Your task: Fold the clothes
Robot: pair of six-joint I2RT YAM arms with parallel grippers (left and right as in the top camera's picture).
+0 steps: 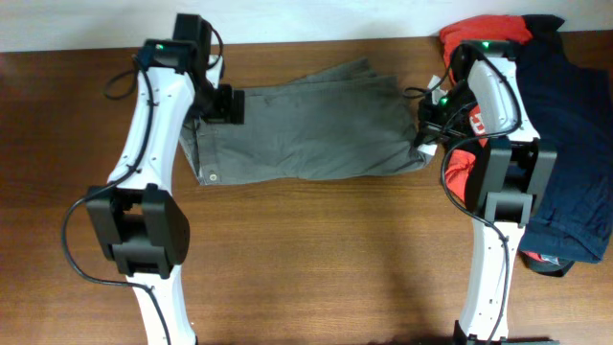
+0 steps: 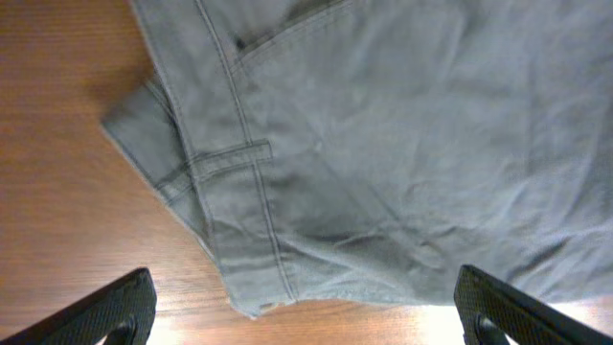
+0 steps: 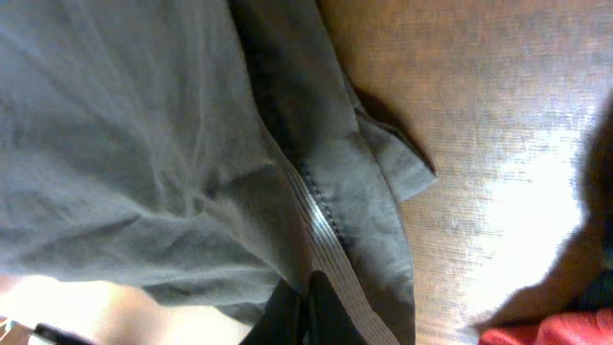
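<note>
Overhead, shorts (image 1: 306,129): spread flat, upper middle of the table (image 1: 306,259), waistband at frame left.
Right gripper (image 3: 306,311): pinched shut on the leg hem at frame right, probably to carry it over.
Left gripper (image 2: 306,311): wide open over the waistband, holding nothing.
Writing: none legible; red shirt (image 1: 484,31) print partly hidden.

My overhead camera looks straight down on the table (image 1: 316,259), from far enough back to take in most of the left arm (image 1: 153,115) and the right arm (image 1: 493,192). My left wrist camera points down, close over the waistband end of the shorts (image 2: 402,144), with the left gripper (image 2: 306,311) framing its bottom edge. My right wrist camera sits nearer still, over the hem end. All three views share the shorts.
</note>
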